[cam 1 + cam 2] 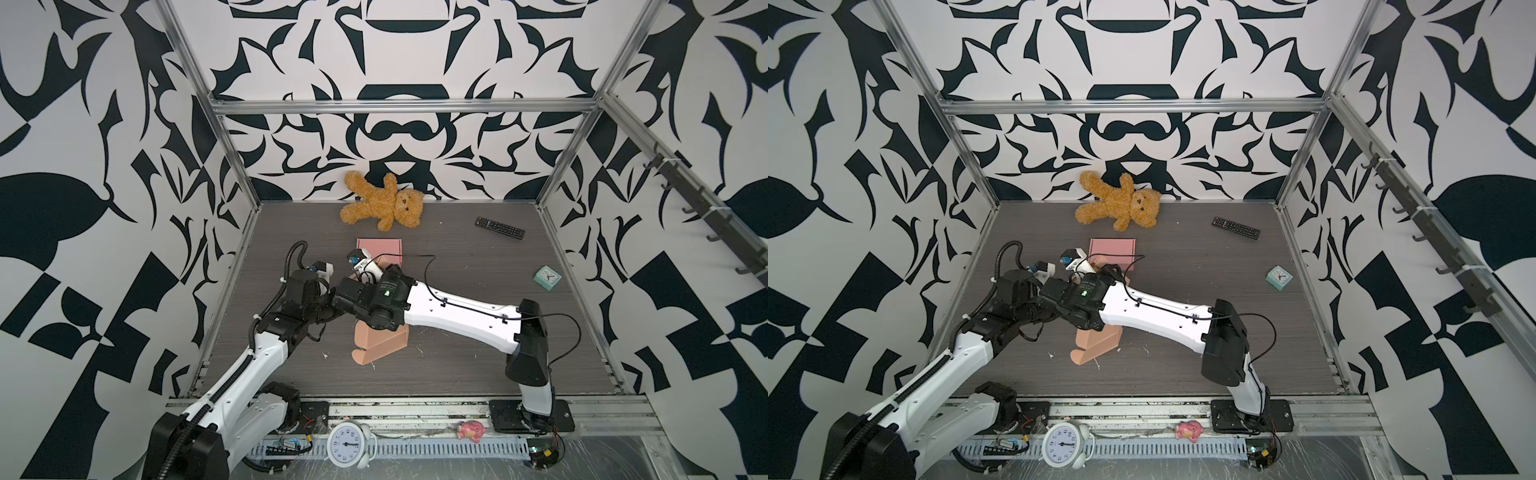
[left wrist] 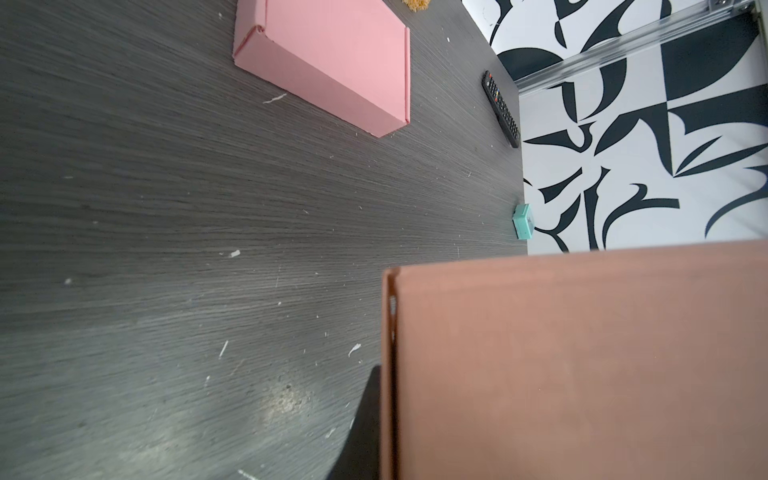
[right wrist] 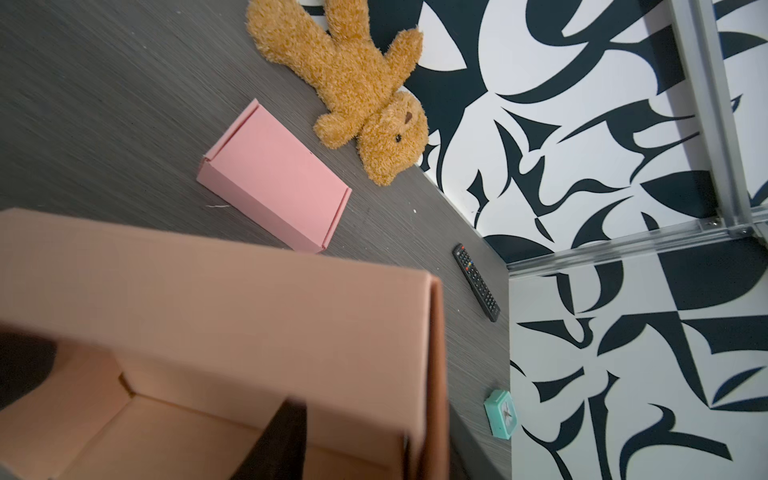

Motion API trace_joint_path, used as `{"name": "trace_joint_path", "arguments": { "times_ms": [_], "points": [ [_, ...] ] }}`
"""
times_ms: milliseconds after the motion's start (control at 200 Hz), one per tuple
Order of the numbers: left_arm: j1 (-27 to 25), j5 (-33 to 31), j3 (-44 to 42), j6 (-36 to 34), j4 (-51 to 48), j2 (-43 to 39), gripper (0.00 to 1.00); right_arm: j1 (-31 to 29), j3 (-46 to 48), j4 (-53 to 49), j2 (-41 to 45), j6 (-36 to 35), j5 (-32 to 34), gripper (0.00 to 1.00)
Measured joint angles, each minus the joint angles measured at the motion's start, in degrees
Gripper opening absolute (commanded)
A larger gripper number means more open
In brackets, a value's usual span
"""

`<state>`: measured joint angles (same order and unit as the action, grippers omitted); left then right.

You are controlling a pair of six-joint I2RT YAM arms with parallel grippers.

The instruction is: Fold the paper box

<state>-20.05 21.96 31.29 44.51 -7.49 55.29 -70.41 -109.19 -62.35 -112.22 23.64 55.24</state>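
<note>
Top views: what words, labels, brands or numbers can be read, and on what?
"9", "10", "11": hour numerals, turned round, on the white alarm clock dial; the rest blurred.
Printed label on the right arm: too small to read.
Remote control buttons: too small.
Teal clock face: nothing legible.

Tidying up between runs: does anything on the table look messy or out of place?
Yes. Small white scraps litter the dark table near the half-folded peach box, like torn paper. The teddy bear lies toppled by the back wall.
</note>
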Motion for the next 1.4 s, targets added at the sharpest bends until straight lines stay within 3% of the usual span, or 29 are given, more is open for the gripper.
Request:
{"name": "trace_joint_path", "arguments": {
  "times_ms": [190,430,635,735,930,1170,1405],
  "points": [
    [0.0,-1.6,0.0,-2.9,0.0,1.2,0.12,-0.2,6.3,5.6,6.5,0.3,-5.0,0.63],
    [-0.2,-3.5,0.1,-7.8,-0.1,4.1,0.12,-0.2,13.4,11.6,14.0,0.9,-11.3,0.67],
    [-2.9,-6.1,0.8,-12.6,0.0,7.5,0.13,0.9,23.9,18.7,27.5,1.5,-18.7,0.72],
    [-6.1,-8.2,1.7,-14.7,0.0,9.7,0.13,4.5,29.6,22.7,34.9,1.8,-23.6,0.72],
    [-13.7,-12.5,4.7,-18.1,2.1,14.5,0.13,17.4,44.4,31.0,45.5,3.5,-36.4,0.73],
    [-19.7,-17.7,8.5,-21.1,3.9,21.3,0.13,25.2,53.1,36.0,47.3,4.3,-48.9,0.73],
    [-23.8,-22.6,11.1,-24.0,4.5,25.8,0.13,28.1,55.8,40.0,47.3,4.5,-55.1,0.73]
  ]
}}
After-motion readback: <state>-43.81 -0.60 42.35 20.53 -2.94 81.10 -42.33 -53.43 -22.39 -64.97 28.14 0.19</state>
